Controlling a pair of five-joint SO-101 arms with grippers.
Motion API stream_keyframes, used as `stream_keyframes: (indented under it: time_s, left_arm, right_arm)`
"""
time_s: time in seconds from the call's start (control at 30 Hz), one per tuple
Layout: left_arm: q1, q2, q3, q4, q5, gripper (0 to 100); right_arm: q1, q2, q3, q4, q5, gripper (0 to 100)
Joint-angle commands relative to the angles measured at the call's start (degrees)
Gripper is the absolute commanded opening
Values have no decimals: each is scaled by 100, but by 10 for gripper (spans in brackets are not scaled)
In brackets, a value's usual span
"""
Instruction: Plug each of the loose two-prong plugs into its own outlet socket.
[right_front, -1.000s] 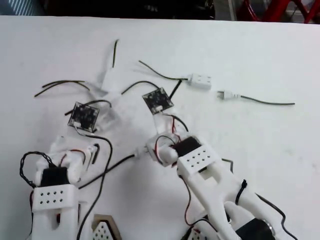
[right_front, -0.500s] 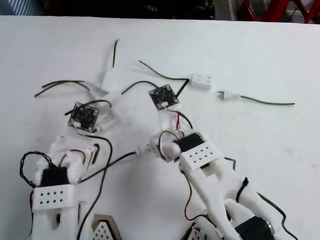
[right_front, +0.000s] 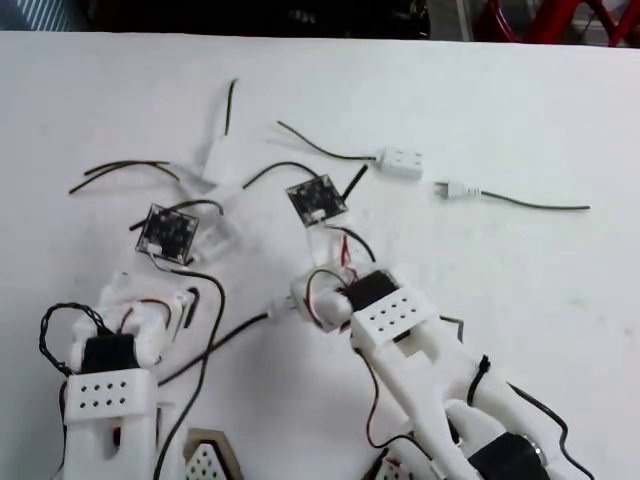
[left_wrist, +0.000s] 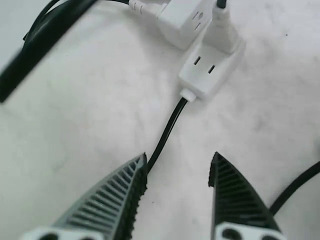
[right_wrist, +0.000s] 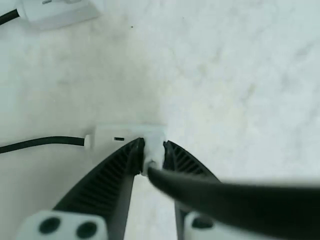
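Right gripper (right_wrist: 151, 150): fingers pinched narrow on a white plug (right_wrist: 122, 136) with a black cord trailing off it, at a white block beneath. One slot showed, so likely a socket.

Left gripper (left_wrist: 177, 167): fingers (left_wrist: 122, 200) wide, hanging over a black lead (left_wrist: 167, 132) that ran to a filled socket (left_wrist: 206, 75), its plug seated.

Loose plug (right_front: 447, 188) lay at 2 o'clock on the tabletop (right_front: 520, 90), with a free socket (right_front: 400, 160) just beside it at its 10 o'clock.

Step, by my judgement: mating the held plug with the block beneath it. The next move needs the prongs squared to the slots.

Tabletop was white and scuffed. The room behind was dark, with a red frame (right_front: 560, 15) at 1 o'clock.
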Motion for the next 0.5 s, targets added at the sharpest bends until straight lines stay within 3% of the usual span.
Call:
stream_keyframes:
  time_s: [0.0,0.47]
  left_arm:
    - [-66,-154,-35,-114,0,204]
    - [-66,-145,-35,-114,0,204]
  right_arm:
    - [-110,242,26,75,-44,16]
    - [-400,1543,-193,57,255,16]
